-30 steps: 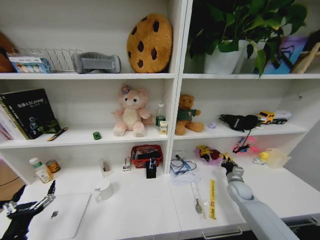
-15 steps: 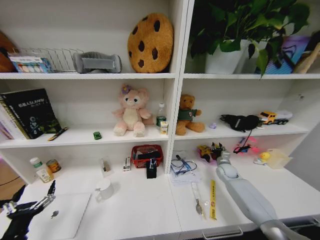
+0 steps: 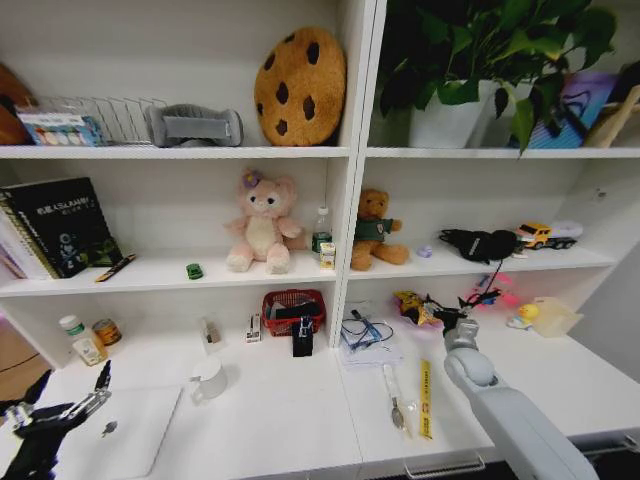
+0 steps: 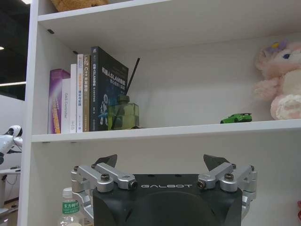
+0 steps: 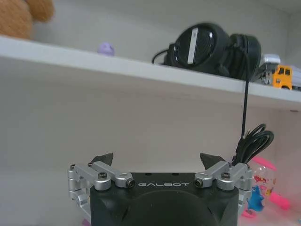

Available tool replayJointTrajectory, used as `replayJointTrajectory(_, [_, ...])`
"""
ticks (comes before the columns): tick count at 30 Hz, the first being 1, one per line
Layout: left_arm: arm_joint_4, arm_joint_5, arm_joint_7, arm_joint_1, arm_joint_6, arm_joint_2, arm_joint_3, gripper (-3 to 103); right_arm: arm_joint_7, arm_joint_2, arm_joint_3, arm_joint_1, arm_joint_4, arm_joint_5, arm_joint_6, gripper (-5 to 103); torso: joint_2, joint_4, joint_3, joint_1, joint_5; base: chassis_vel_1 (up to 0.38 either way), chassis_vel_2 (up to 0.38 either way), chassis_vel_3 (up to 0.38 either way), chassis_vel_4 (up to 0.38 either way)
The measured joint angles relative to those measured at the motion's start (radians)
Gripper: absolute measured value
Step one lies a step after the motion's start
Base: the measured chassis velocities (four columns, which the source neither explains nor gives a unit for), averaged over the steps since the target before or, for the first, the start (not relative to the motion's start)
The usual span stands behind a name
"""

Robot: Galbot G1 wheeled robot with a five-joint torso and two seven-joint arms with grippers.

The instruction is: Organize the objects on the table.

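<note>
head view: silver closed laptop lies flat on the long white table, just beside the left gripper; right gripper is well apart, near the back toys. left wrist view: fingers spread wide, empty; tiny green toy car sits on the shelf above. right wrist view: jaws wide, empty, below black headphones.

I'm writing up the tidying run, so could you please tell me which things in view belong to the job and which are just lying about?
Part of the job:
- silver laptop, closed, on the white desk
- white mug
- yellow ruler
- left end effector, open, beside the laptop
- right end effector, open, above the desk

Just lying about:
- green toy car, on the shelf
- pink plush
- headphones
</note>
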Motion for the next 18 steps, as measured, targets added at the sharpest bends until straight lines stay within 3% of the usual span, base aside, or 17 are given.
replayJointTrajectory(2, [0.000,0.000,0.000,0.000,0.000,0.000,0.000,100,-0.026,-0.007,0.036,-0.064,0.047,0.004,0.013,100,0.000,-0.0001,0.000,0.000,0.0001,0.000,0.000,0.000,0.000])
replayJointTrajectory(4, [0.000,0.000,0.000,0.000,0.000,0.000,0.000,100,-0.084,-0.016,0.161,-0.240,0.169,0.009,0.052,100,0.000,-0.0003,0.000,0.000,0.0000,0.000,0.000,0.000,0.000])
replayJointTrajectory(8, [0.000,0.000,0.000,0.000,0.000,0.000,0.000,100,-0.113,-0.009,0.250,-0.346,0.227,-0.003,0.094,100,0.000,-0.0001,0.000,0.000,0.0002,0.000,0.000,0.000,0.000])
replayJointTrajectory(10, [0.000,0.000,0.000,0.000,0.000,0.000,0.000,100,-0.149,0.016,0.355,-0.480,0.289,-0.005,0.151,100,0.000,-0.0002,0.000,0.000,0.0001,0.000,0.000,0.000,0.000])
replayJointTrajectory(18, [0.000,0.000,0.000,0.000,0.000,0.000,0.000,100,-0.182,0.100,0.441,-0.681,0.407,-0.040,0.257,100,0.000,-0.0003,0.000,0.000,0.0001,0.000,0.000,0.000,0.000])
